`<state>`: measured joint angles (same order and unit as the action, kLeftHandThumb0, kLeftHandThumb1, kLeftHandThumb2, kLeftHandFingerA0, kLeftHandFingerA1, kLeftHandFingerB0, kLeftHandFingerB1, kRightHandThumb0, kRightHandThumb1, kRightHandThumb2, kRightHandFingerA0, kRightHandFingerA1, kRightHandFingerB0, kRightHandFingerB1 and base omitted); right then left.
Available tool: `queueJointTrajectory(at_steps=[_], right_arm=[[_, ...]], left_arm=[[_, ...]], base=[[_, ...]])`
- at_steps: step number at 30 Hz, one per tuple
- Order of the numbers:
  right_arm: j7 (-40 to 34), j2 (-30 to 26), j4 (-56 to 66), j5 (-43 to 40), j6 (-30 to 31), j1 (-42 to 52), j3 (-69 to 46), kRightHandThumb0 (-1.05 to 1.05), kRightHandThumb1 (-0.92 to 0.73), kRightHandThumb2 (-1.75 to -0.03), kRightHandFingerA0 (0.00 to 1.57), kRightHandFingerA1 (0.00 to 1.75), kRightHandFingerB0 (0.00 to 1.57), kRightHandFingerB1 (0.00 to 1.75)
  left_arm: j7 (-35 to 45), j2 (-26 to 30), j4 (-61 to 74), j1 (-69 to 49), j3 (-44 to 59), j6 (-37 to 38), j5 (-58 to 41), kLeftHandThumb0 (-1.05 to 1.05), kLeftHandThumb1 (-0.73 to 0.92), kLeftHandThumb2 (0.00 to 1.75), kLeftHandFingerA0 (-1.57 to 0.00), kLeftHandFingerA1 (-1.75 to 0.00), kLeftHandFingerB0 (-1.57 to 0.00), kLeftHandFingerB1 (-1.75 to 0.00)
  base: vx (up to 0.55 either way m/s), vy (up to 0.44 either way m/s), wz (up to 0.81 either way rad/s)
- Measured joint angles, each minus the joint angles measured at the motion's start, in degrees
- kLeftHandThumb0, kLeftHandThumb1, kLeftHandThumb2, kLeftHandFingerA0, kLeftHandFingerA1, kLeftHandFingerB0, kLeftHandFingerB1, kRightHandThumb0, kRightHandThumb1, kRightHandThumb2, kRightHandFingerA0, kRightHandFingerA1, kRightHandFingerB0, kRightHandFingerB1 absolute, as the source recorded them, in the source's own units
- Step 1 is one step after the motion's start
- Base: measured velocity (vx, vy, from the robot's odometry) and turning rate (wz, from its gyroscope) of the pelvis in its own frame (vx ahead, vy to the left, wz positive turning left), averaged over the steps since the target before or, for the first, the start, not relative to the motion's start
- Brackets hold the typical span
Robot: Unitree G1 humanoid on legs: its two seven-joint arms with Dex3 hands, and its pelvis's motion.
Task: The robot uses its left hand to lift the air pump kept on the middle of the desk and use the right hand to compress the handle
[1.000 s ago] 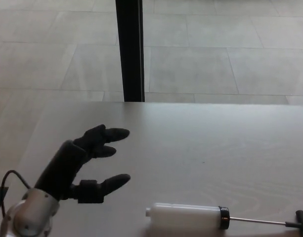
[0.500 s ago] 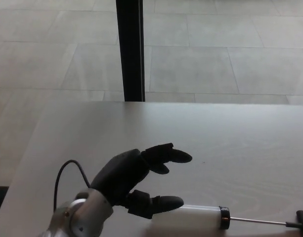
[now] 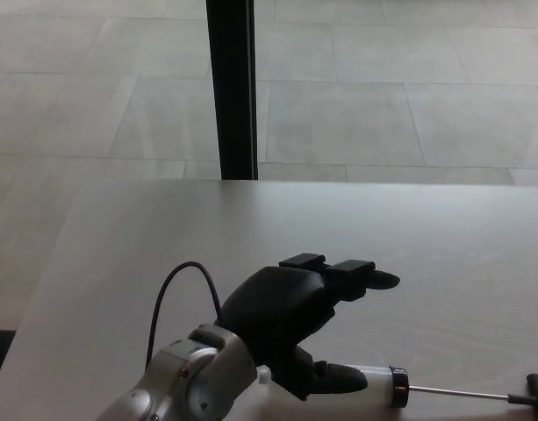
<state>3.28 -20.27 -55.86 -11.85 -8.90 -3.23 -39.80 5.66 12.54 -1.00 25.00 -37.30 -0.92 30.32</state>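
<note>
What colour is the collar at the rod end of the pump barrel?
Black, on the white plastic air pump; seen in the head view.

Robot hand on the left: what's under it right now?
Under the left robot hand lies the air pump on the desk. Its white barrel's right end, rod and black handle show; the middle is partly covered.

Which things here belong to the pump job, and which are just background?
Part of the job:
- air pump, lying on its side near the desk's front edge
- pump handle, pulled out on its rod
- left hand, open over the pump's white barrel
- desk

Background:
- black post
- tiled floor
</note>
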Motion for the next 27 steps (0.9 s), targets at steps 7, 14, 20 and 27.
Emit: queueJointTrajectory(at_steps=[7,14,20,27], right_arm=[[0.0,0.0,-0.1,0.0,0.0,-0.2,0.4,-0.78,-0.91,-0.67,0.73,0.69,0.34,0.38],[0.0,0.0,-0.1,0.0,0.0,-0.5,0.6,-0.74,-0.92,-0.68,0.72,0.69,0.32,0.37],[-0.1,0.0,0.1,-0.1,0.0,-0.7,0.6,-0.78,-0.92,-0.69,0.70,0.67,0.32,0.36],[-0.9,1.4,5.3,-0.2,2.4,-0.3,0.4,-0.74,-0.92,-0.69,0.74,0.66,0.41,0.40]], left_arm=[[0.5,-0.4,-1.9,2.4,-4.8,-3.1,5.9,-0.79,0.42,0.89,0.00,-0.39,-0.06,-0.36],[1.4,-0.7,-3.9,4.0,-8.9,-6.8,11.8,-0.87,0.52,0.58,0.00,-0.45,-0.10,-0.35],[2.6,-1.0,-4.6,4.2,-11.1,-10.7,16.8,-0.84,0.56,0.58,-0.05,-0.59,-0.18,-0.42],[3.9,-1.1,-4.6,3.8,-12.7,-15.0,21.9,-0.80,0.58,0.58,-0.16,-0.63,-0.26,-0.46]], base=[[0.00,0.000,0.00],[0.00,0.000,0.00],[0.00,0.000,0.00],[0.00,0.000,0.00]])
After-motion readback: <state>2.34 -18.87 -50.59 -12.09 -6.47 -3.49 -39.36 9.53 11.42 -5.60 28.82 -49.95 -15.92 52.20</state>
